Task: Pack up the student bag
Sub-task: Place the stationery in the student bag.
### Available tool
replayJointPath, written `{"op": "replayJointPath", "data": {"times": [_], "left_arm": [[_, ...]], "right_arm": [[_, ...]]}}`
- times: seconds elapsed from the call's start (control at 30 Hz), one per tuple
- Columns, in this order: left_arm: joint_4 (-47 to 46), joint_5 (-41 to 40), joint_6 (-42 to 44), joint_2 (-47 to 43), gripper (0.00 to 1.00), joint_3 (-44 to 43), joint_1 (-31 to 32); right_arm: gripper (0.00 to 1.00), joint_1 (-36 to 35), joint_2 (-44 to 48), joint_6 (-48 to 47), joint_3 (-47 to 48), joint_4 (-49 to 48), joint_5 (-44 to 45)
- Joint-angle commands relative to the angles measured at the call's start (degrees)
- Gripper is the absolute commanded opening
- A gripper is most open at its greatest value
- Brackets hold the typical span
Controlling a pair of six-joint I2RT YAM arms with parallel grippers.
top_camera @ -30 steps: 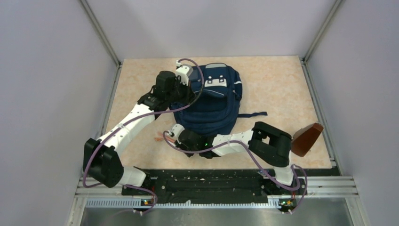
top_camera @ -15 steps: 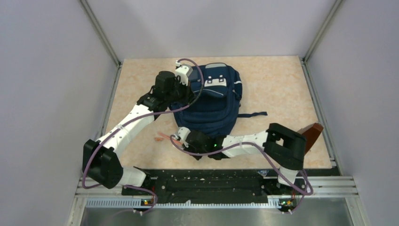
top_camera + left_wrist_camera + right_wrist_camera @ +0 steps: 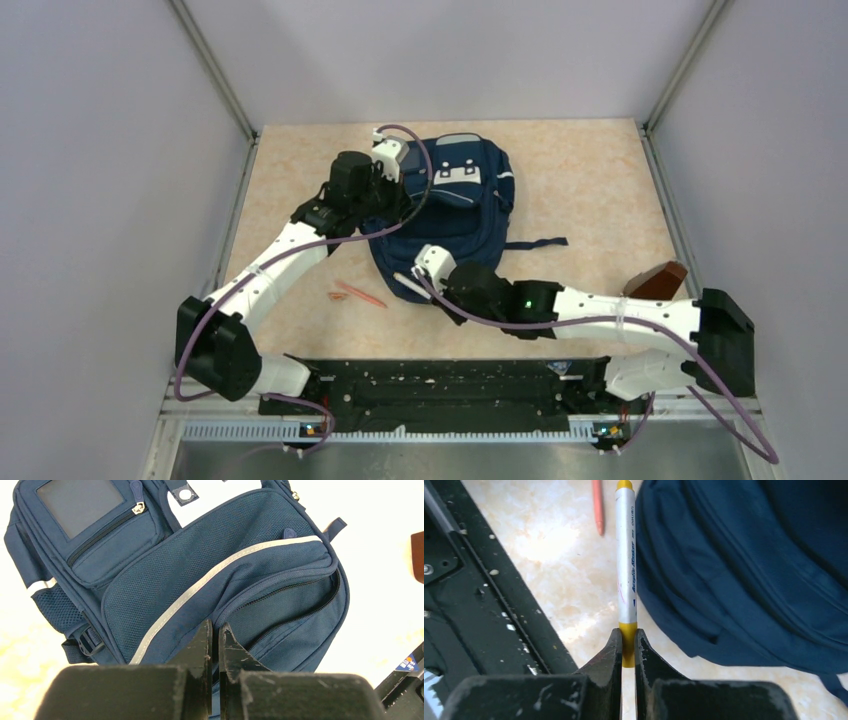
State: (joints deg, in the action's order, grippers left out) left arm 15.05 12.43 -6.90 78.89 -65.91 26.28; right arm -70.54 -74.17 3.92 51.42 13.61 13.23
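Note:
The navy student bag (image 3: 455,215) lies flat in the middle of the table, front pocket up. My left gripper (image 3: 393,212) sits at the bag's left side. In the left wrist view the left gripper (image 3: 214,630) is shut on a fold of the bag's fabric (image 3: 210,565) by a zipped opening. My right gripper (image 3: 424,288) is at the bag's near left edge. In the right wrist view the right gripper (image 3: 626,640) is shut on the yellow end of a white marker (image 3: 626,555). The marker is held above the table, beside the bag (image 3: 749,570).
An orange pencil (image 3: 358,293) lies on the table left of the bag's near edge and also shows in the right wrist view (image 3: 597,505). A brown object (image 3: 655,282) sits at the right, by the right arm. The black base rail (image 3: 440,385) runs along the near edge.
My right arm has swung right and stretched out, carrying the marker from beside the orange pencil to the bag's near left edge. The left arm has not moved.

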Motion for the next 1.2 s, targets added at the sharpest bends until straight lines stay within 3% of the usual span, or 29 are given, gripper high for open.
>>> {"op": "replayJointPath", "data": {"times": [0.0,0.27,0.6,0.9,1.17], "left_arm": [[-1.18,-2.47,0.25,-3.03,0.00,-1.10,-0.82],[-1.01,-2.15,0.39,-3.62,0.00,-1.16,-0.83],[-0.89,-0.84,-0.12,-4.31,0.00,-1.49,-0.85],[-0.81,0.23,-0.71,-4.28,0.00,-1.54,-0.83],[-0.76,0.96,-1.22,-4.20,0.00,-1.77,-0.80]], "right_arm": [[0.00,3.03,1.34,-2.87,2.65,5.44,5.97],[0.00,10.29,-3.20,-9.61,8.47,4.98,8.55],[0.00,16.72,-12.27,-19.52,15.79,2.94,3.89],[0.00,18.35,-20.56,-31.28,18.76,-7.82,10.08],[0.02,20.19,-22.56,-36.36,17.87,-16.62,12.90]]}}
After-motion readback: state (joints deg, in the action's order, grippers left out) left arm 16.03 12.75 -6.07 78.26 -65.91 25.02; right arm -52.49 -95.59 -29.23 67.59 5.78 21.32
